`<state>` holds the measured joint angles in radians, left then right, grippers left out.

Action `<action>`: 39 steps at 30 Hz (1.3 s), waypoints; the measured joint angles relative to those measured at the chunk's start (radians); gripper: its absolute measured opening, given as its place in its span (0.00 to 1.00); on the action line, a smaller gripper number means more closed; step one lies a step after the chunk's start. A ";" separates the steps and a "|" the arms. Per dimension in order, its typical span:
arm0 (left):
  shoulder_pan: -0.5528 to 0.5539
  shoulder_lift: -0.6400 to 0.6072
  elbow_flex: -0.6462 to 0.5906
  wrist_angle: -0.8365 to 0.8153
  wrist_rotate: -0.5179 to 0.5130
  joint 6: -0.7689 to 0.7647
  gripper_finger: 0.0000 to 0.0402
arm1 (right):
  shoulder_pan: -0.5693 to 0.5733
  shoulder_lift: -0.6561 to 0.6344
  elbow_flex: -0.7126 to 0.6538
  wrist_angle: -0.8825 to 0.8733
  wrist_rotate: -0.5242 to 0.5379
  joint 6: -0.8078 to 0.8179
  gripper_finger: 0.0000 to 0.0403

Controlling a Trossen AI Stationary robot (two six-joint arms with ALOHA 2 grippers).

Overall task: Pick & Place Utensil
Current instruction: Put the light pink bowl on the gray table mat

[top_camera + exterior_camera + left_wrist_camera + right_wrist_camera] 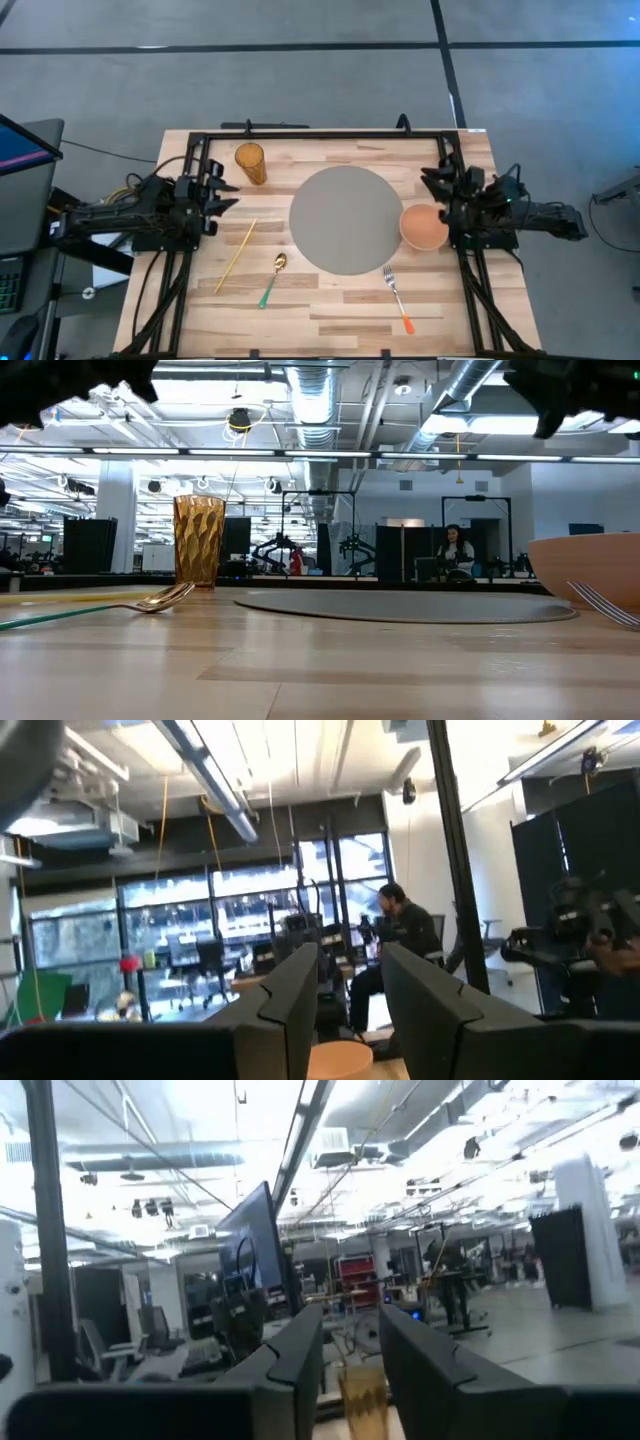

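A gold spoon with a teal handle (273, 278) lies flat on the wooden table near its front, left of centre; it also shows in the low view (160, 598). A silver fork with an orange handle (398, 298) lies flat at the front right. A pair of yellow chopsticks (236, 255) lies left of the spoon. My left gripper (226, 195) is open and empty, held above the table's left side. My right gripper (432, 190) is open and empty above the right side, by the bowl. Both touch nothing.
A round grey plate (345, 220) lies at the table's centre. An amber glass (250, 163) stands upright at the far left. An orange bowl (424, 227) sits by the plate's right edge. A black frame (320, 133) runs along the far edge. A person sits in the room beyond (455, 548).
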<state>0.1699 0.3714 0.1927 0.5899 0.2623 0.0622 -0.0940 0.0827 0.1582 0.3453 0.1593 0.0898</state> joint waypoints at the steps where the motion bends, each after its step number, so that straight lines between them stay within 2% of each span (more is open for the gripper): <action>1: 0.000 0.028 0.036 -0.042 -0.001 0.000 0.29 | 0.000 0.029 0.031 -0.002 -0.001 0.008 0.27; 5: 0.000 0.162 0.197 -0.263 -0.050 0.000 0.26 | 0.019 0.183 0.202 -0.088 -0.007 0.013 0.34; 8: 0.000 0.251 0.301 -0.384 -0.103 0.001 0.25 | 0.041 0.315 0.362 -0.281 -0.002 0.016 0.38; 10: 0.000 0.281 0.347 -0.396 -0.114 0.009 0.24 | 0.055 0.402 0.470 -0.430 0.018 0.017 0.40; 14: 0.000 0.296 0.376 -0.400 -0.122 0.017 0.24 | 0.081 0.546 0.672 -0.744 0.109 0.116 0.41; 18: 0.000 0.276 0.376 -0.486 -0.178 0.018 0.24 | 0.110 0.663 0.813 -1.063 0.153 0.302 0.41; 22: 0.000 0.276 0.376 -0.619 -0.267 0.018 0.24 | 0.147 0.766 0.860 -1.292 0.152 0.550 0.41; 27: 0.000 0.290 0.374 -0.719 -0.278 0.007 0.24 | 0.191 0.878 0.860 -1.468 0.136 0.760 0.42; 32: 0.000 0.290 0.361 -0.721 -0.304 0.005 0.24 | 0.218 0.998 0.860 -1.466 0.073 0.934 0.42; 34: 0.000 0.290 0.361 -0.718 -0.320 0.005 0.24 | 0.218 1.048 0.859 -1.465 0.018 0.983 0.42; 39: 0.000 0.290 0.360 -0.717 -0.326 0.009 0.24 | 0.213 1.137 0.860 -1.514 -0.037 1.036 0.41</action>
<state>0.1699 0.6613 0.5526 -0.1272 -0.0635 0.0709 0.1190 1.2196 1.0180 -1.1685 0.1225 1.1259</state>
